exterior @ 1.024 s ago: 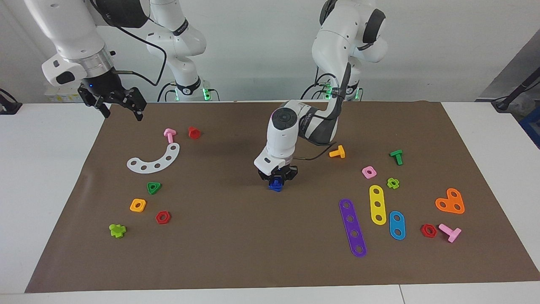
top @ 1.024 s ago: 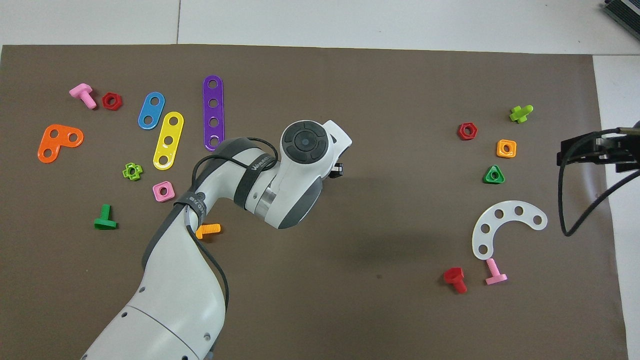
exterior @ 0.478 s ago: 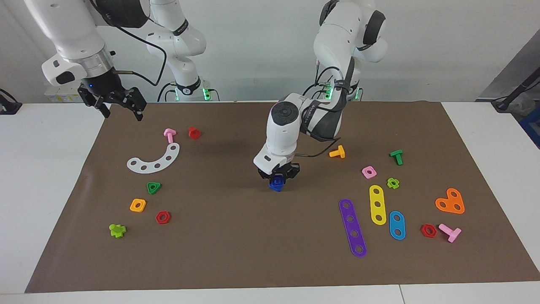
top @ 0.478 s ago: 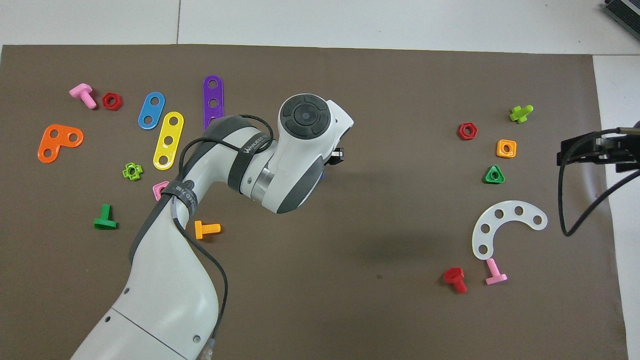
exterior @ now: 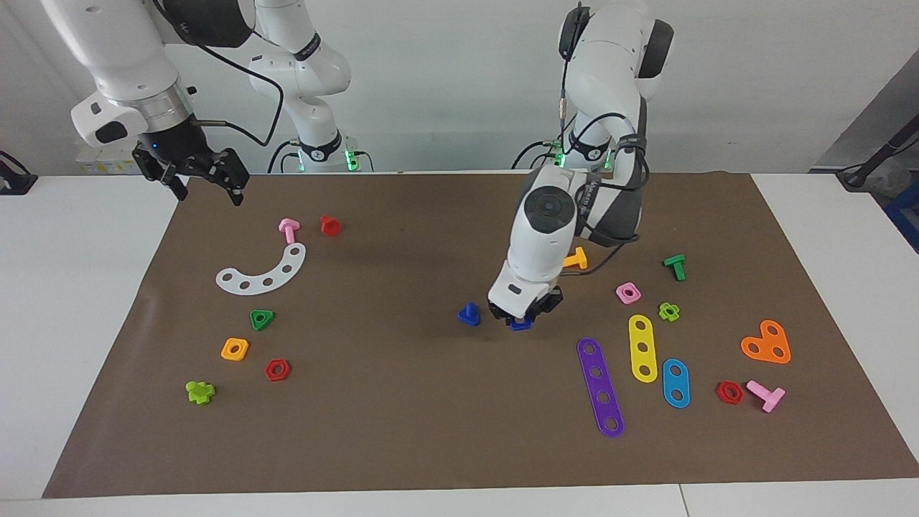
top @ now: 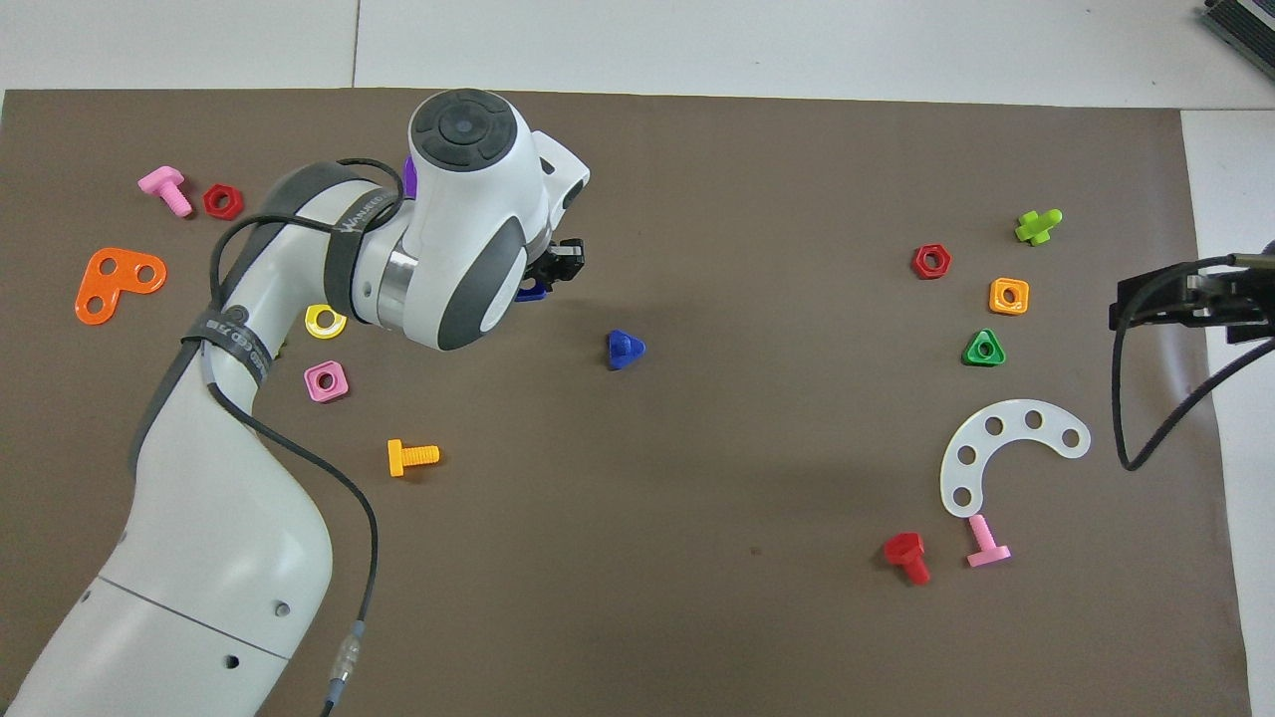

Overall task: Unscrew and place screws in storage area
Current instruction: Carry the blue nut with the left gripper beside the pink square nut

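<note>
The dark-blue bolt [exterior: 468,314] stands alone on its triangular head, stem up, on the middle of the brown mat; it also shows in the overhead view [top: 625,350]. My left gripper [exterior: 523,317] is low over the mat beside the bolt, toward the left arm's end, shut on a blue square nut [exterior: 521,324]; the nut peeks out under the hand in the overhead view [top: 531,292]. The storage area is the patch with the white curved strip [exterior: 262,271], green triangular nut [exterior: 262,319], orange square nut [exterior: 235,349] and red hexagonal nut [exterior: 277,370]. My right gripper [exterior: 207,188] waits open above the mat's edge near that patch.
Purple [exterior: 600,386], yellow [exterior: 642,347] and blue [exterior: 675,383] strips, an orange bolt [exterior: 574,259], a pink nut [exterior: 628,292] and a green bolt [exterior: 675,266] lie toward the left arm's end. A pink bolt [exterior: 288,230] and a red bolt [exterior: 330,225] lie by the white strip.
My left gripper has come off the blue bolt with the blue nut and moved toward the left arm's end. The bolt now stands uncovered on the mat. The right arm has not moved.
</note>
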Action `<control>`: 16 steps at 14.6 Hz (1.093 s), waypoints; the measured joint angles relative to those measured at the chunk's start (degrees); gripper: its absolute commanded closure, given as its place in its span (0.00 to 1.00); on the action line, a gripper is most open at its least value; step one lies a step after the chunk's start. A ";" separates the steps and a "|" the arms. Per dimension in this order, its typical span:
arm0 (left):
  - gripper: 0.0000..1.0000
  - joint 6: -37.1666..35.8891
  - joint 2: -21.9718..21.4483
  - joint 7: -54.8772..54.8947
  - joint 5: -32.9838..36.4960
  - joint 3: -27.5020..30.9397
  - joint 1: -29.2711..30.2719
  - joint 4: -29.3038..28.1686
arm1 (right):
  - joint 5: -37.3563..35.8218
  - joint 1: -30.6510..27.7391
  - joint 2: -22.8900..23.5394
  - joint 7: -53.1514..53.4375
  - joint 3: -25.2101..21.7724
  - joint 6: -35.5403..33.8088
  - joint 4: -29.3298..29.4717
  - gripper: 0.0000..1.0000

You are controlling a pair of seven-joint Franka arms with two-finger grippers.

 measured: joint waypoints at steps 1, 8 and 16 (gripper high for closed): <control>0.65 -0.20 -0.02 2.70 0.00 0.01 1.73 -0.76 | 0.00 0.00 0.00 0.00 0.00 0.00 0.00 0.00; 0.67 -0.11 -4.02 19.13 -0.02 -0.05 10.10 -12.58 | 0.00 0.00 0.00 0.00 0.00 0.00 0.00 0.00; 0.00 8.50 -8.32 20.09 -0.02 -0.48 10.02 -23.50 | 0.00 0.00 0.00 0.00 0.00 0.00 0.00 0.00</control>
